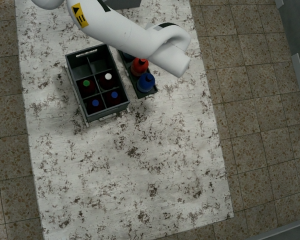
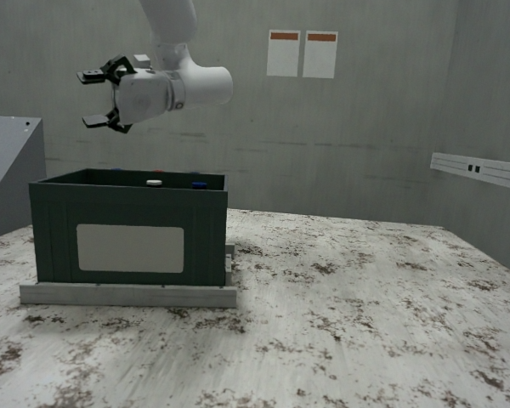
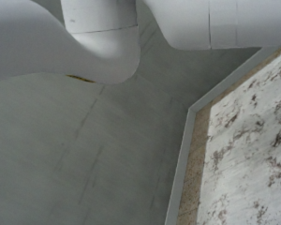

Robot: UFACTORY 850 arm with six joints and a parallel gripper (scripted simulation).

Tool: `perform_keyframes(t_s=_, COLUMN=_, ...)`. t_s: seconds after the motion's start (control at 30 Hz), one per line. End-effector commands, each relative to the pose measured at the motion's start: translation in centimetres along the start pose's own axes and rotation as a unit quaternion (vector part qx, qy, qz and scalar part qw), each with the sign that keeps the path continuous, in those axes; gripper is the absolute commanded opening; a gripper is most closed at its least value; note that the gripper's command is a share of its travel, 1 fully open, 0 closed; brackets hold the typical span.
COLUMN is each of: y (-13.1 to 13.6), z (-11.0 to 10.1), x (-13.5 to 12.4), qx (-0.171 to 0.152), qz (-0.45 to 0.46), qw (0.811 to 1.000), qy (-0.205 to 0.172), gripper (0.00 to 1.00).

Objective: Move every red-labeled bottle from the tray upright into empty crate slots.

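Note:
A dark green crate (image 1: pixel 107 115) (image 2: pixel 53 237) has six slots. Its two far slots (image 1: pixel 79 68) are empty. The others hold dark bottles with a green cap (image 1: pixel 86 83), a white cap (image 1: pixel 108 76) (image 2: pixel 154 182) and two blue caps (image 1: pixel 95 102) (image 1: pixel 114 94). Right of it is a narrow dark tray (image 1: pixel 145 95) with a red bottle (image 1: pixel 139 66) and a blue bottle (image 1: pixel 146 82) standing upright. A third bottle (image 1: pixel 128 56) at the tray's far end is mostly hidden under the arm. My gripper (image 2: pixel 93 99) is open and empty. It points sideways high above the table, right of the crate. The wrist view shows only wall, arm and table edge.
The crate sits against low grey rails (image 2: pixel 127 295). A grey pedestal (image 2: pixel 9 175) stands at the back left of the table. The arm's elbow (image 1: pixel 170 51) hangs over the tray's far end. Tiled floor (image 1: pixel 261 103) surrounds the table.

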State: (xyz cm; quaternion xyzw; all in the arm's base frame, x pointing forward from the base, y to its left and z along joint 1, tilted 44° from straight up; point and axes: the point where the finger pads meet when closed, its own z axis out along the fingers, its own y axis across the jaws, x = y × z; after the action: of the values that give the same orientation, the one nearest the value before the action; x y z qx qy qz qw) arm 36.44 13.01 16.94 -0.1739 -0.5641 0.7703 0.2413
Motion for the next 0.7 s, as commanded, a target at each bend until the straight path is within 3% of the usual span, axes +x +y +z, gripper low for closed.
perform_keyframes(t_s=0.0, y=-0.05, z=-0.04, x=0.01, qx=0.0, qz=0.0, qw=1.0, qy=0.0, gripper=1.0)
perform_keyframes(t_s=0.57, y=-0.05, z=-0.04, x=-0.01, qx=-0.001, qz=0.0, qw=1.0, qy=0.0, gripper=1.0)
perform_keyframes(t_s=0.67, y=-0.28, z=-0.15, x=-0.88, qx=-0.028, qz=0.007, qw=1.0, qy=-0.011, gripper=1.0)
